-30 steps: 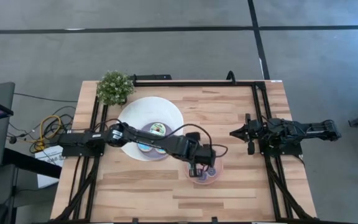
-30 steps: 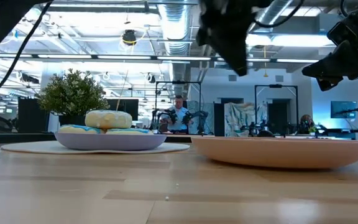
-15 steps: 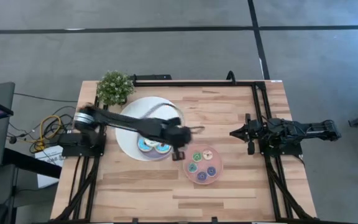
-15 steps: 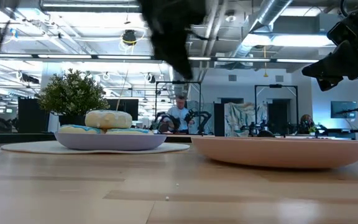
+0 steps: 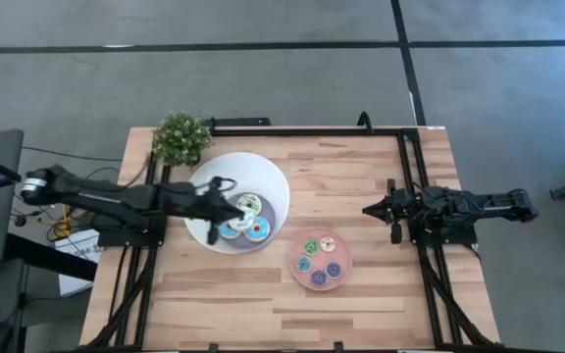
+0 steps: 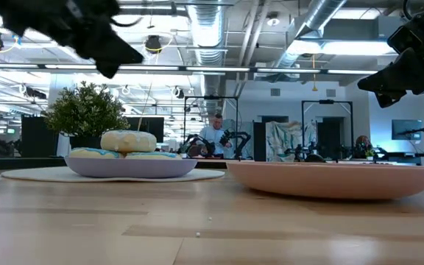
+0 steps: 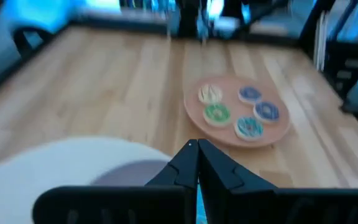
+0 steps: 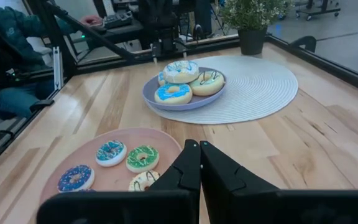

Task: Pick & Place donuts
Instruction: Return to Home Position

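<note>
Four larger donuts [image 5: 250, 204], iced cream and blue, lie in a lilac dish [image 8: 185, 102] on a white round mat [image 5: 263, 176]. Several small donuts [image 7: 217, 113], blue, green and cream, lie on the round pink plate [image 5: 297, 279]. My left gripper [image 5: 226, 208] is shut and hovers over the left part of the mat, pointing toward the plate; its closed fingertips [image 7: 194, 155] hold nothing. In the low view it is above the dish [image 6: 98, 44]. My right gripper [image 5: 371, 209] is shut and waits above the table's right side, clear of the plate [image 8: 194, 149].
A small potted plant [image 5: 180, 137] stands at the far left corner, just behind the mat. Black frame rails [image 5: 405, 176] run along the table's left, far and right sides. Bare wood lies near the front edge [image 5: 263, 314]. People sit in the room beyond [image 8: 5, 37].
My left arm has swung from above the pink plate toward the table's left, drawing back across the dish until its gripper is over the mat. The plate with its small donuts, covered by the gripper a second ago, has come into full view. The right arm has kept still.
</note>
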Controlling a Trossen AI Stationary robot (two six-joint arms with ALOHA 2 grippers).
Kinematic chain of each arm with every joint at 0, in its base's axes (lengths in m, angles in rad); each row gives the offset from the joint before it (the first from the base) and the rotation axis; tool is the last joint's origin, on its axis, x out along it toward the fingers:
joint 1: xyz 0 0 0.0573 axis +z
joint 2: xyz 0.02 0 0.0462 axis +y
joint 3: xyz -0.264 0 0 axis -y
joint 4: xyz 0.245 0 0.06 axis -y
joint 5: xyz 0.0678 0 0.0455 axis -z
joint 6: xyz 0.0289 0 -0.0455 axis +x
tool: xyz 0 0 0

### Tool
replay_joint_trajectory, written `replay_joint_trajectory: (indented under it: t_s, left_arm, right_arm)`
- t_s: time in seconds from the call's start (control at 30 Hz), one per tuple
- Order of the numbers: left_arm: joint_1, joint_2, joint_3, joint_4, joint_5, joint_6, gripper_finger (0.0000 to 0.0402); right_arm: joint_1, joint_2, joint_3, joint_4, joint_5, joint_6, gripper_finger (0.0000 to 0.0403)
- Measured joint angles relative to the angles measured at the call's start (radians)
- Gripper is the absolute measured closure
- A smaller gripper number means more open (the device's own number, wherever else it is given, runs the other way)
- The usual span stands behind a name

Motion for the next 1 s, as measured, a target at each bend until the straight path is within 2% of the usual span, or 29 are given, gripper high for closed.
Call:
replay_joint_trajectory:
  t_s: [0.23, 0.43, 0.7, 0.77, 1.0]
  left_arm:
    - [0.042, -0.354, -0.203, 0.085, -0.009, 0.069, 0.0401]
    - [0.06, -0.614, -0.309, 0.083, 0.051, 0.099, 0.0401]
    - [0.062, -0.896, -0.427, 0.067, 0.051, 0.099, 0.0402]
    - [0.062, -0.929, -0.463, 0.088, 0.051, 0.1, 0.0401]
    - [0.062, -0.917, -0.467, 0.031, 0.099, 0.137, 0.0401]
  right_arm:
    - [0.0, 0.0, 0.0, 0.0, 0.0, 0.0, 0.0403]
    - [0.0, 0.0, 0.0, 0.0, 0.0, 0.0, 0.0403]
    - [0.0, 0.0, 0.0, 0.0, 0.0, 0.0, 0.0403]
    - [0.0, 0.0, 0.0, 0.0, 0.0, 0.0, 0.0403]
    - [0.0, 0.0, 0.0, 0.0, 0.001, 0.0, 0.0403]
